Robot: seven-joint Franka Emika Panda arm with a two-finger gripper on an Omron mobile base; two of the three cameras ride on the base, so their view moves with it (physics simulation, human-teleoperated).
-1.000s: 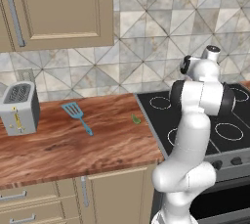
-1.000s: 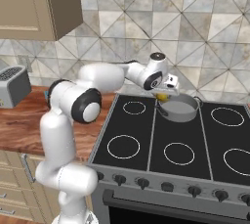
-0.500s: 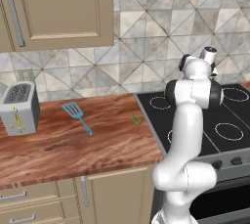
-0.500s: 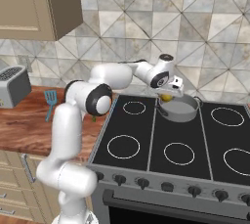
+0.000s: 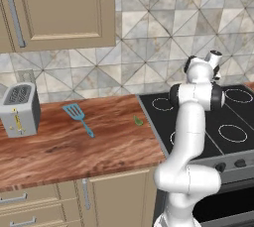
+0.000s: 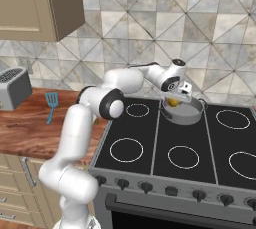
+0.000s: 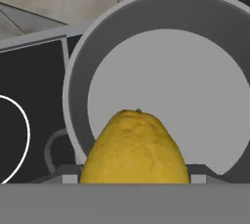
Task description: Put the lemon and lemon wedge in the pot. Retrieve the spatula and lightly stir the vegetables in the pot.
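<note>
Lemon (image 7: 134, 149) sits pinched in your gripper (image 6: 173, 102), directly above the pot (image 6: 186, 114)'s open floor, so release straight down.

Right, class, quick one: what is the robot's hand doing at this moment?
Hand: closed on the lemon, held above the pot.

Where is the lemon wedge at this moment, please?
In the left base view, the lemon wedge lies on the wooden counter, near the stove's left edge, right of the spatula.
</note>
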